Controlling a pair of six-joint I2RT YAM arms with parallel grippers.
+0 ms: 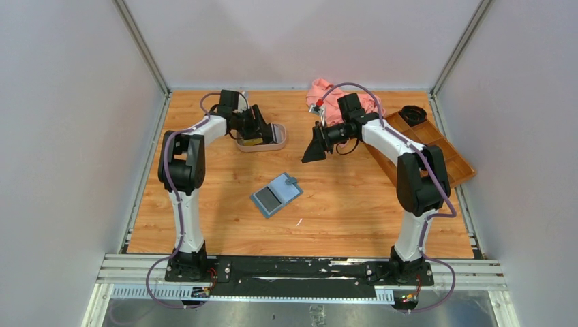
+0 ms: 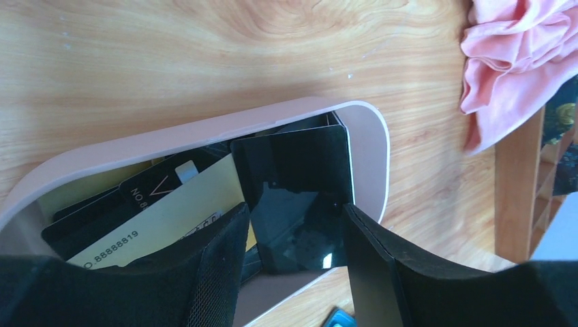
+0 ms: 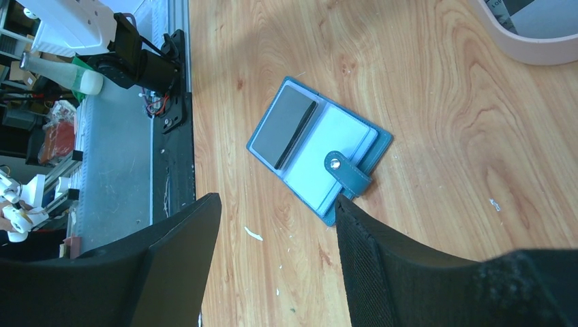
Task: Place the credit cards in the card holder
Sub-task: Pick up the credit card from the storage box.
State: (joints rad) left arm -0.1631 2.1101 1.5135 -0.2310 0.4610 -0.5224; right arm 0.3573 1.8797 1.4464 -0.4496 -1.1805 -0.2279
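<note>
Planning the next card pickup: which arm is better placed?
Left. The left gripper straddles a black card in the tray; the right gripper hangs open outside the tray, facing the card holder.

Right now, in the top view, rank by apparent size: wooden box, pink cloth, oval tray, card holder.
1. wooden box
2. pink cloth, partly covered by the right arm
3. oval tray and card holder: too alike to rank

- Bright, even light throughout; soft shadows fall on the orange-brown wooden tabletop [image 1: 341, 204].
- A white glare spot glints on the glossy black plastic card [image 2: 300, 184].
- In the wrist views the near foreground is blurred.
</note>
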